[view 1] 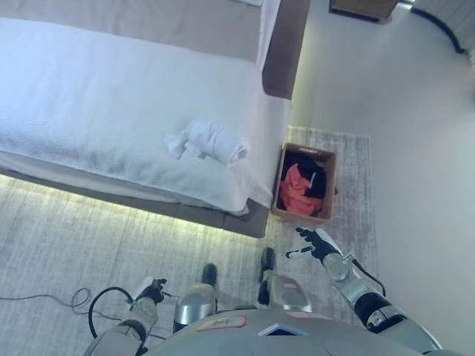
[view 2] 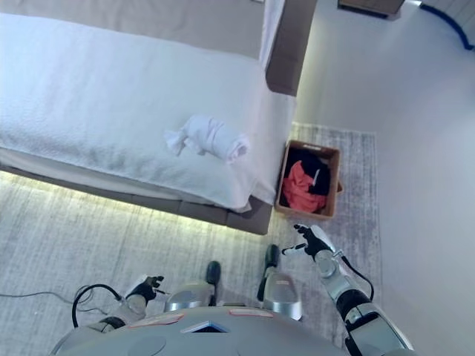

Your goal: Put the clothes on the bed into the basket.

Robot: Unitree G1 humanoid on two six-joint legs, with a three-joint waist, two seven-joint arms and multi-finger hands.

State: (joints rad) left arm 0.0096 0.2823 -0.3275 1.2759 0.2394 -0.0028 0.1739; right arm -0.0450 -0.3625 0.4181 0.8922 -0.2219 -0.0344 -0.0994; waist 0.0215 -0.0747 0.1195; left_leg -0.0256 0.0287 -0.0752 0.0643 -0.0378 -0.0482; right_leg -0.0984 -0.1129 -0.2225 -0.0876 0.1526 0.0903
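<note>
Basket [view 1: 331, 165] already holds red and dark clothes; white garment [view 1: 211, 141] remains on bed [view 1: 89, 89], right hand [view 1: 315, 242] spread empty, left hand [view 1: 151, 290] low, grip unclear.

left hand [view 1: 151, 291] low, fingers spread, empty | right hand [view 1: 315, 242] raised, fingers spread

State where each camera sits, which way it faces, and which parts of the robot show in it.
Left eye view: on the head, facing down at the bed with a rolled white garment near its corner, and the basket beside it; both arms show, left hand low, right hand open near the basket.
Right eye view: same head, set slightly aside, same downward look; both arms show again.
Shared: bed, garment, basket holding red and dark clothes, both hands.
</note>
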